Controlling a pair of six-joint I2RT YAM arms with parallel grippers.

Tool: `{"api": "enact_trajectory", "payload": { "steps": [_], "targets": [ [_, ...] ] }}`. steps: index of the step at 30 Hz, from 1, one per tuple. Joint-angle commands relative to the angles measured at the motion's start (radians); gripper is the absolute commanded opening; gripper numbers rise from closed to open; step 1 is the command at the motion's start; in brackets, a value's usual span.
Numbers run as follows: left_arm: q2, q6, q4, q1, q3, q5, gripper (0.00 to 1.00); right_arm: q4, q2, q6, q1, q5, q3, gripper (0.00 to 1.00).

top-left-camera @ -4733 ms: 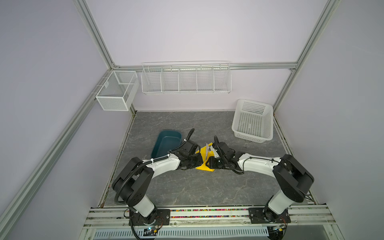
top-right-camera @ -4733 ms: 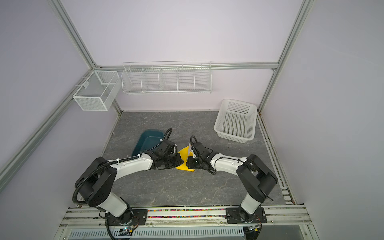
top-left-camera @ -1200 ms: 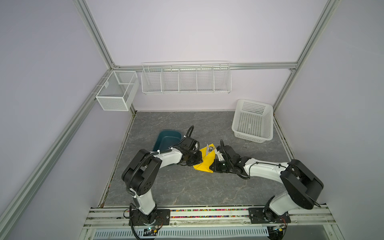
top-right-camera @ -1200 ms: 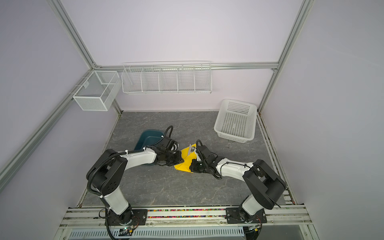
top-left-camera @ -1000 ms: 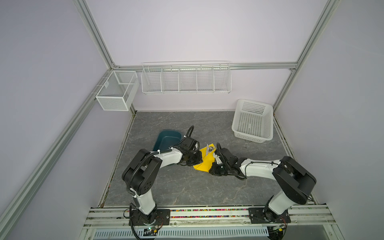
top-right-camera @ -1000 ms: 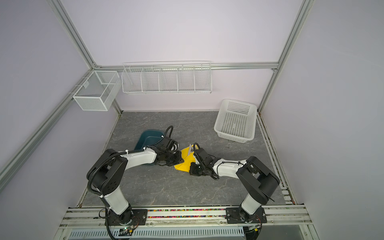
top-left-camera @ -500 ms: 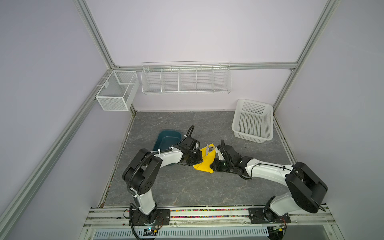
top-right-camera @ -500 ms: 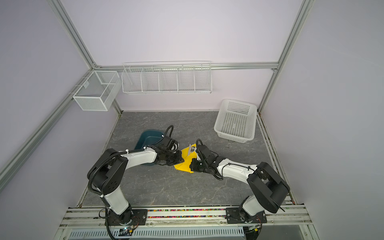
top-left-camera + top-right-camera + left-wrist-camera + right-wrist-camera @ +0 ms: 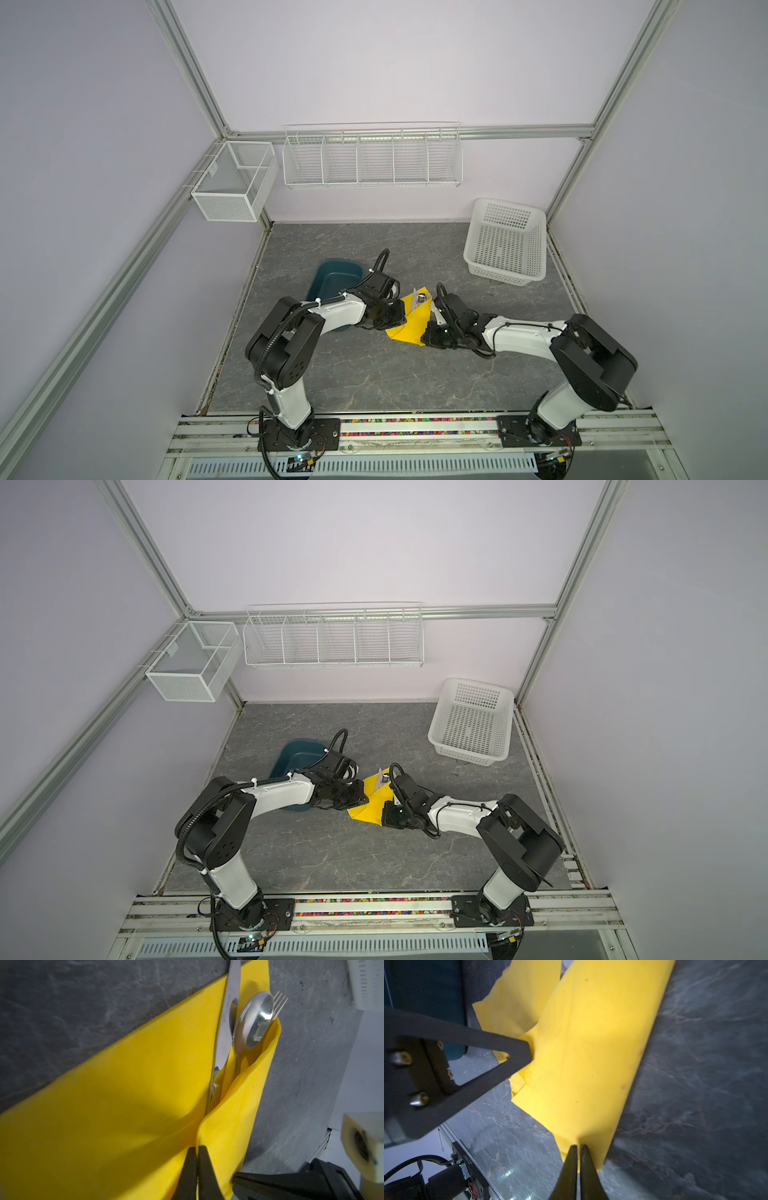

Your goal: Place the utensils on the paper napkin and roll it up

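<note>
The paper napkin (image 9: 124, 1115) lies on the dark stone-patterned desk (image 9: 374, 374) between the two pairs of jaws. It is partly wrapped: one flap is folded up over the utensils (image 9: 221, 1053), making a loose pocket that runs straight ahead of the left jaws. From the far, open end of that pocket stick the knife (image 9: 227, 1022) blade, the spoon (image 9: 254, 1020) bowl beside it and the fork (image 9: 279, 1002) tines just behind the spoon; the handles are hidden under the paper. The left jaws are pressed fully together and pinch the near corner of the folded flap, with yellow paper on both sides of their tips. The right jaws are closed to a hairline gap and nip the napkin's edge at the near end of its smooth, rounded fold; the left arm's black finger frame meets the paper a little ahead of them and to one side. In both top views the teal tub (image 9: 332, 274) sits behind the left jaws, and the white basket (image 9: 505, 245) stands well apart beyond the right ones. Placing looks done, and rolling is the step in hand. The next move probably calls for both pinches to turn the fold together over the flat part of the sheet, without tearing the thin paper or letting the cutlery slide out of the open end.
</note>
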Motion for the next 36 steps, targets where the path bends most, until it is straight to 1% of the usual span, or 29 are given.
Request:
{"api": "enact_trajectory", "payload": {
  "steps": [1, 2, 4, 5, 7, 9, 12, 13, 15, 17, 19, 22, 28, 36],
  "targets": [
    [0.011, 0.011, -0.014, 0.004, 0.018, -0.026, 0.01, -0.027, -0.101, 0.026, -0.030, 0.035, 0.000, 0.10],
    [0.012, 0.011, -0.016, 0.005, 0.018, -0.026, 0.01, -0.078, -0.124, 0.022, -0.036, 0.086, 0.016, 0.10],
    [0.014, 0.008, -0.010, 0.005, 0.020, -0.020, 0.01, -0.219, -0.152, 0.011, -0.037, 0.246, 0.074, 0.10],
    [0.015, 0.008, -0.009, 0.005, 0.021, -0.021, 0.01, -0.272, -0.158, 0.020, -0.036, 0.294, 0.091, 0.10],
    [0.015, 0.006, -0.002, 0.004, 0.022, -0.019, 0.01, -0.281, -0.167, 0.028, -0.038, 0.327, 0.099, 0.10],
    [0.014, 0.006, 0.001, 0.005, 0.022, -0.017, 0.01, -0.223, -0.172, 0.040, -0.038, 0.308, 0.084, 0.10],
    [0.023, 0.009, 0.003, 0.005, 0.027, -0.008, 0.01, -0.061, -0.136, 0.014, -0.034, 0.166, 0.073, 0.10],
    [0.026, 0.011, 0.003, 0.005, 0.030, -0.008, 0.01, -0.031, -0.108, 0.005, -0.024, 0.121, 0.089, 0.10],
    [0.028, 0.011, 0.003, 0.005, 0.029, -0.009, 0.01, -0.032, -0.046, -0.016, 0.002, 0.075, 0.139, 0.10],
    [0.025, 0.009, 0.002, 0.005, 0.028, -0.011, 0.01, -0.074, 0.010, -0.032, 0.027, 0.081, 0.198, 0.09],
    [0.022, 0.008, 0.002, 0.005, 0.023, -0.015, 0.01, -0.079, 0.050, -0.034, 0.040, 0.080, 0.221, 0.08],
    [0.023, 0.009, -0.001, 0.005, 0.023, -0.013, 0.01, -0.039, 0.082, -0.019, 0.049, 0.069, 0.220, 0.08],
    [0.027, 0.008, 0.003, 0.005, 0.026, -0.008, 0.01, -0.062, 0.117, -0.006, 0.049, 0.069, 0.216, 0.08],
    [0.027, 0.011, 0.000, 0.005, 0.026, -0.007, 0.02, -0.036, 0.160, 0.023, 0.049, 0.062, 0.187, 0.07]
  ]
}}
